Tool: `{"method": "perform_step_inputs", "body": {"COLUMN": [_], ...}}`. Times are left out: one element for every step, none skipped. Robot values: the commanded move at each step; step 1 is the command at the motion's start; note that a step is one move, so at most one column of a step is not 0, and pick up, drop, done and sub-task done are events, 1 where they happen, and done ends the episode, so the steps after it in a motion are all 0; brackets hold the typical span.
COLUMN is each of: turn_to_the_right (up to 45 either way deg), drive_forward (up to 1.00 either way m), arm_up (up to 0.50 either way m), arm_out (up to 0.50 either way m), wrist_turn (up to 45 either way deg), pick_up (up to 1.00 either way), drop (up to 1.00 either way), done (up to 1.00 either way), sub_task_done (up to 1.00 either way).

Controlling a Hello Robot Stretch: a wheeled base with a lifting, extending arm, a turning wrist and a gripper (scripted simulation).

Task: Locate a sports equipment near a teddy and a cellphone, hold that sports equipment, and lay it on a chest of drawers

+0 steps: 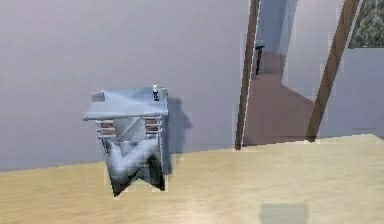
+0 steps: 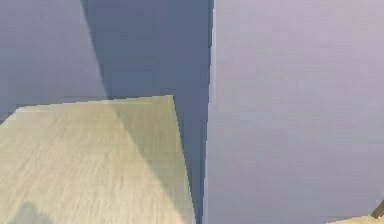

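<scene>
Cannot tell my hand's state or where the sports equipment lies; the risk is mistaking the small pale upright thing [image 1: 156, 94] on the little grey desk's tabletop [image 1: 118, 103] for it, or clipping the brown wooden door frame [image 1: 246, 75] while searching.

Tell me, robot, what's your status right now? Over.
Small grey desk ahead, against the wall. Tiny thing on top, too small to name. Open doorway right of it. Wood floor leads up to the desk.
</scene>
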Motion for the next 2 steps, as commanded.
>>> {"method": "perform_step_inputs", "body": {"turn_to_the_right": [30.0,0.0], "drive_forward": [0.0,1.0], "arm_up": [0.0,0.0], "arm_out": [0.0,0.0], "wrist_turn": [0.0,0.0], "pick_up": [0.0,0.0], "drop": [0.0,0.0], "done": [0.0,0.0], "sub_task_done": [0.0,0.0]}}
